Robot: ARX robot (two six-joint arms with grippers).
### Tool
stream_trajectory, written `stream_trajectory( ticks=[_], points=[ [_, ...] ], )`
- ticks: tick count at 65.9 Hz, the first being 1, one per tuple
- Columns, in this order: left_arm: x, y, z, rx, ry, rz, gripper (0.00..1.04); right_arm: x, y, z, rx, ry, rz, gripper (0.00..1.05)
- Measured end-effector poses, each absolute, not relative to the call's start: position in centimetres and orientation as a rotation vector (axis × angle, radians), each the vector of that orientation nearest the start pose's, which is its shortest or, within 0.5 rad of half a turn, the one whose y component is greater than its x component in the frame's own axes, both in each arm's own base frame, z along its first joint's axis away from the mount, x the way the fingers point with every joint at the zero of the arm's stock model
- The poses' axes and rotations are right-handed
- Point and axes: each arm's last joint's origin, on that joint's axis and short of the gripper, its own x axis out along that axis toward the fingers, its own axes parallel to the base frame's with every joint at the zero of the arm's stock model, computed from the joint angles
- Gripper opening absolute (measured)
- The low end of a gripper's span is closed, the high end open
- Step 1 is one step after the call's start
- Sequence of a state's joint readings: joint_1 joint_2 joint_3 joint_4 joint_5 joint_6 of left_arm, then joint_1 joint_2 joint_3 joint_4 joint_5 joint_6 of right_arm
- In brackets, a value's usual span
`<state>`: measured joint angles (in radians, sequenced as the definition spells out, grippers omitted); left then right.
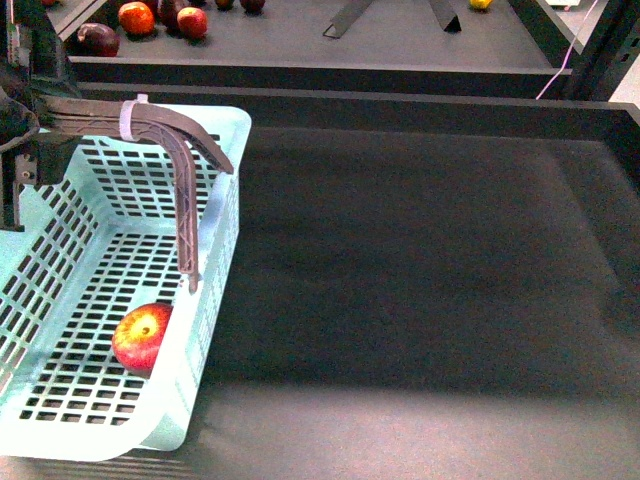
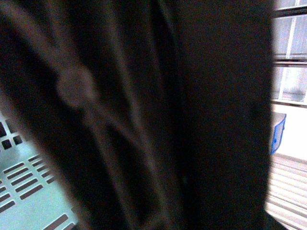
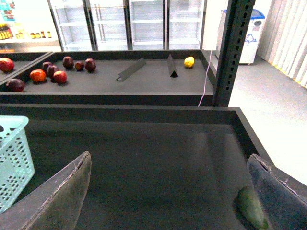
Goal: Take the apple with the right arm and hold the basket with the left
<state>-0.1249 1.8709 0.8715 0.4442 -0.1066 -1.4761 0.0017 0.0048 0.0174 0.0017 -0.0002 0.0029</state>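
Right gripper [image 3: 168, 191] wide open, holding nothing

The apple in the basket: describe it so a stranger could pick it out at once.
Find the pale aqua slotted basket at the front view's left edge. On its floor, against the wall nearest the open black tray, lies the apple. It is the only fruit in the basket, red with a yellow patch, unlike the fruits on the far shelf.

Pale aqua basket [image 1: 225, 215] looks like smooth slotted plastic; its handle [image 1: 185, 190] ribbed and matt. Apple [image 1: 141, 337] skin glossy. Counter [image 1: 420, 270] dark, matt.
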Motion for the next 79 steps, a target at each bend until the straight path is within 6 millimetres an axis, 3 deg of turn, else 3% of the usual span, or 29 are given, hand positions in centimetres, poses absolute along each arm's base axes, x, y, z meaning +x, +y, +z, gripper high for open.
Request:
stream_trajectory(
  ticks=[11, 23, 44, 50, 52, 54, 57, 60, 65, 71, 79],
  points=[
    [35.4, -4.5, 14.8, -1.378, 0.432, 0.374, 0.65, 9.7, 0.0, 16.9, 0.003, -0.014, 0.002, 0.96],
    [33.0, -5.0, 17.1, -1.378, 0.414, 0.413, 0.99, 9.7, 0.0, 16.9, 0.003, -0.015, 0.002, 0.96],
    [26.7, -6.2, 22.0, -1.339, 0.315, 0.515, 0.98, 9.7, 0.0, 16.9, 0.003, -0.015, 0.002, 0.96],
    [26.1, -6.5, 22.8, -1.346, 0.301, 0.487, 0.98, 9.7, 0.0, 16.9, 0.003, -0.015, 0.002, 0.96],
    [26.2, -6.5, 22.5, -1.313, 0.304, 0.425, 0.95, 9.7, 0.0, 16.9, 0.003, -0.014, 0.002, 0.96],
    [26.1, -6.2, 21.8, -1.2, 0.266, 0.235, 0.86, 9.7, 0.0, 16.9, 0.003, -0.015, 0.002, 0.96],
    [24.6, -5.3, 20.6, -0.832, 0.148, 0.051, 0.72, 9.7, 0.0, 16.9, 0.003, -0.014, 0.001, 0.96],
    [23.4, -4.6, 20.6, -0.572, 0.055, 0.001, 0.61, 9.7, 0.0, 16.9, 0.003, -0.015, 0.002, 0.96],
    [22.0, -3.7, 20.7, -0.294, -0.006, -0.006, 0.47, 9.7, 0.0, 16.9, 0.003, -0.014, 0.002, 0.96],
    [20.6, -2.9, 19.8, -0.111, 0.002, -0.007, 0.27, 9.7, 0.0, 16.9, 0.003, -0.014, 0.002, 0.96],
    [19.0, -2.1, 18.9, -0.041, 0.009, -0.008, 0.04, 9.7, 0.0, 16.9, 0.003, -0.014, 0.002, 0.96]
  ],
)
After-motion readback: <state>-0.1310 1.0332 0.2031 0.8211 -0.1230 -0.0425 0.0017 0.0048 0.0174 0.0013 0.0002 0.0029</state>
